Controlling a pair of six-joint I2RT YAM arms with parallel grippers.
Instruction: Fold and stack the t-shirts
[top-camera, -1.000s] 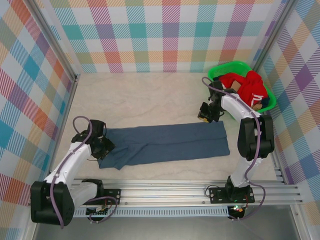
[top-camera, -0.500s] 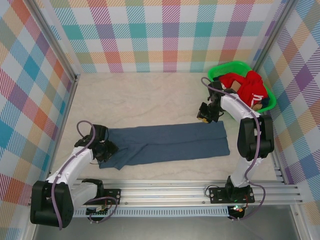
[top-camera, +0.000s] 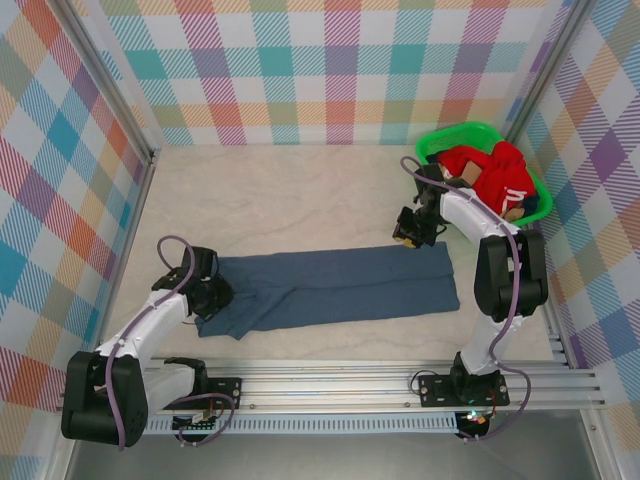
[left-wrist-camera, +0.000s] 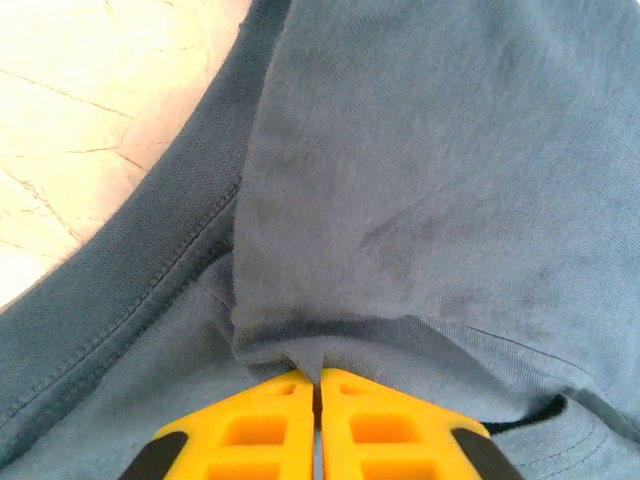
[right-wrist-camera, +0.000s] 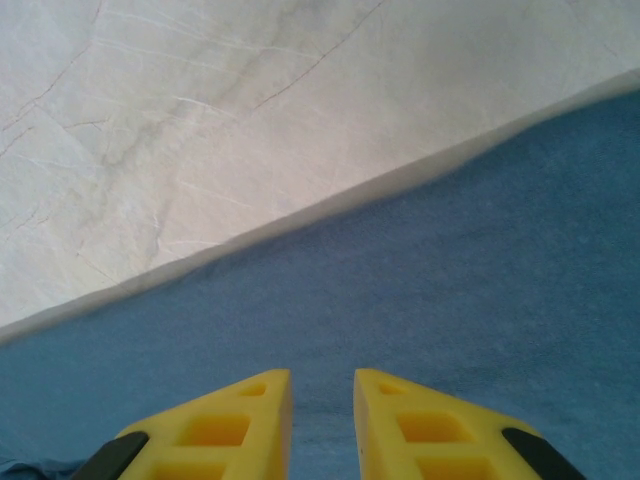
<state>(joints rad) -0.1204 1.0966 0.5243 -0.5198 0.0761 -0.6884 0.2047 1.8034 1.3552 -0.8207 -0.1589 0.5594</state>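
- Where the top camera looks down, one slate-blue t-shirt (top-camera: 330, 285) lies folded into a long strip on the surface (top-camera: 280, 200). It reaches from the left claw (top-camera: 215, 297) at one end to the right claw (top-camera: 405, 235) at the far corner of the other. Just beyond the right claw stands one green basket (top-camera: 455, 133) holding one red garment (top-camera: 497, 172), with something darker under it that I cannot make out. Two arms, two claws.
- In the left wrist view, the left claw (left-wrist-camera: 318, 378) is clenched, with a pucker of the t-shirt (left-wrist-camera: 430, 180) bunched at its tips. The collar band (left-wrist-camera: 150, 290) runs just to one side. The pinch looks shallow and may catch only the top layer, so a lift could slip free or peel the fold apart.
- In the right wrist view, the right claw (right-wrist-camera: 322, 378) stands narrowly parted over the t-shirt (right-wrist-camera: 450, 260), near its edge, with nothing seen between its jaws. Bare surface (right-wrist-camera: 200, 120) lies ahead. If only the left end rises, the strip would likely drag and twist.
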